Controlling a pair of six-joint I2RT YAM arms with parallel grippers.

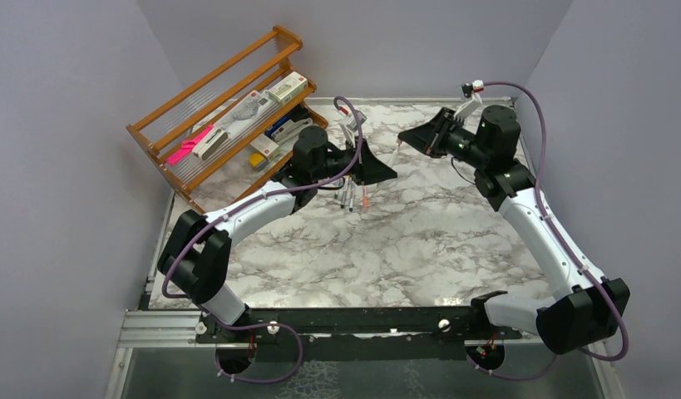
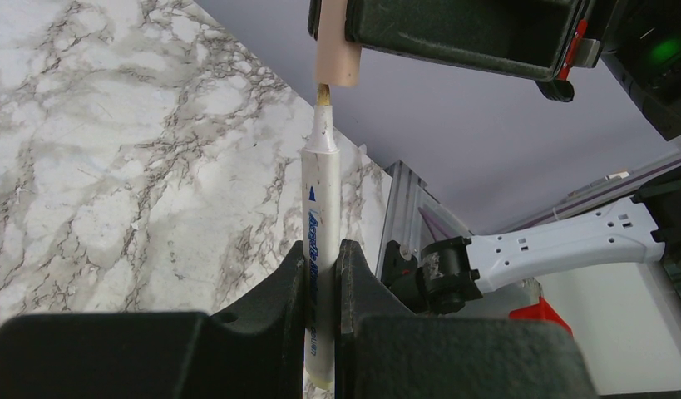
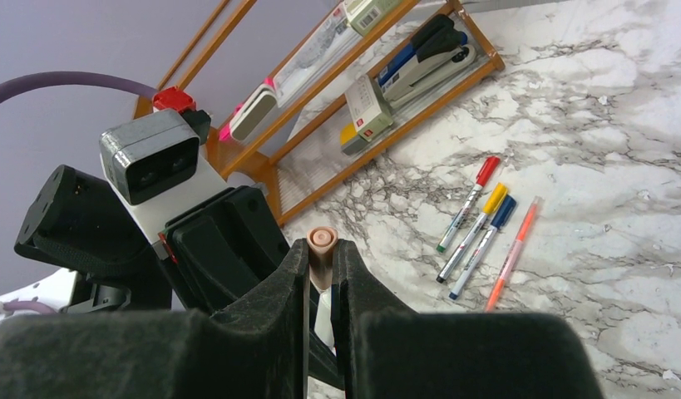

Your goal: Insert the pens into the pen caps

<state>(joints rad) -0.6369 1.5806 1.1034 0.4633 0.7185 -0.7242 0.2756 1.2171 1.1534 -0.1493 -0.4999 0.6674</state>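
My left gripper (image 2: 323,253) is shut on a grey-white pen (image 2: 320,216) with blue lettering, gripped at mid-barrel with the nib pointing away. My right gripper (image 3: 322,249) is shut on a pale pink pen cap (image 3: 323,243). The same cap (image 2: 335,50) hangs directly over the pen's nib, which touches the cap's open end. In the top view both grippers, left (image 1: 385,173) and right (image 1: 410,137), meet above the table's far middle. Three pens lie on the marble with a red cap (image 3: 486,170), a yellow cap (image 3: 495,199) and a dark blue cap (image 3: 504,210) on them. Beside them lies a salmon-orange pen (image 3: 511,253).
A wooden rack (image 1: 229,116) with a stapler, boxes and a bright pink bar stands at the far left against the wall. The lying pens (image 1: 353,198) rest just below my left gripper. Grey walls close in the marble table (image 1: 420,241) on three sides.
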